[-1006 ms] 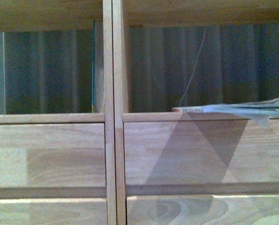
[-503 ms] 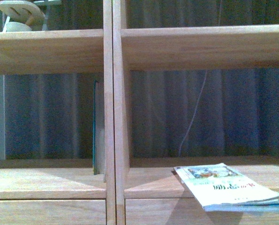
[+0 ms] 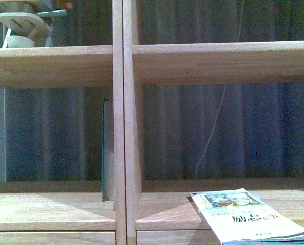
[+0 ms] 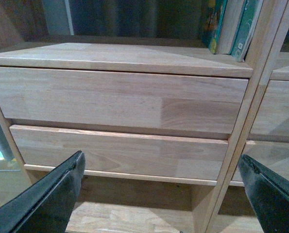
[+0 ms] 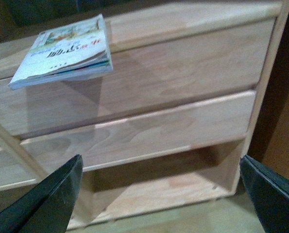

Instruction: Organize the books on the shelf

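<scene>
We face the large light-wood open-backed bookcase. Its planks are smooth and pieced from short lengths of grain, with square-edged shelves and a doubled central upright.

The thin white paperback with black characters and a colourful cover picture lies flat, cover up, in the right-hand compartment just above the drawers. Its glossy cover and slightly fanned pages jut past the shelf's front edge. The thin dark teal book stands upright in the left compartment on the same level, pressed against the central upright.

Our left gripper hangs low before the plain flat drawer fronts. Its matt black tapered fingers are spread wide with nothing between them. Our right gripper is below the paperback and well apart from it, with its fingers just as wide and empty.

Through the open back we see a grey-blue pleated curtain and a thin pale cord hanging down. On the upper left shelf sits a pale rounded object; we cannot tell what it is.
</scene>
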You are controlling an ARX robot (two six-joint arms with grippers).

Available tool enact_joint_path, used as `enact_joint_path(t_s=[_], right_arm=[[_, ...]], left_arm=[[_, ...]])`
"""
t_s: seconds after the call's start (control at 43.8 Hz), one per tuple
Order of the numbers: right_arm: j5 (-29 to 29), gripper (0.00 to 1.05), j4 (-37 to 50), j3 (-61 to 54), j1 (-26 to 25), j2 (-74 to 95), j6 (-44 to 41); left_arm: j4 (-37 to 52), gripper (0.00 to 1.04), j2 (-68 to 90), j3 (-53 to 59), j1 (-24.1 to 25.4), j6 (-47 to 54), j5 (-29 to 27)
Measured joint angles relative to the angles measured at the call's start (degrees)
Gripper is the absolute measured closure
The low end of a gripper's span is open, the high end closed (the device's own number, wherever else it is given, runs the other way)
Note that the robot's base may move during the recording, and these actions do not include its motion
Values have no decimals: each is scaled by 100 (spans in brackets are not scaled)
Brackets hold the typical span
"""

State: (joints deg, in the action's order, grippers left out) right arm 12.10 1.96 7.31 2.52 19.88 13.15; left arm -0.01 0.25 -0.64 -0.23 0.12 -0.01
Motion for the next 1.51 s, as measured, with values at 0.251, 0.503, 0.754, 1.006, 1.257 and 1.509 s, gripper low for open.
enact_joint_path(t_s=[0.251,0.503,0.754,1.006,1.257,1.509], right_arm=[[-2142,7,-555,1309,-1056,2826,3062],[-2625,7,87,2251,-1051,4605,5458],[-2461,7,103,3235,-337,5324,7182],[-2006,7,262,4225,422,6072,8153],[-1681,7,566,4592,684,6815,8384],[-1488,7,780,4911,686,7399,8435]], left_arm=[[0,7,0,0,-2,0,0],[0,7,0,0,0,0,0],[0,7,0,0,0,0,0],[0,7,0,0,0,0,0],[0,7,0,0,0,0,0],[0,7,0,0,0,2,0]])
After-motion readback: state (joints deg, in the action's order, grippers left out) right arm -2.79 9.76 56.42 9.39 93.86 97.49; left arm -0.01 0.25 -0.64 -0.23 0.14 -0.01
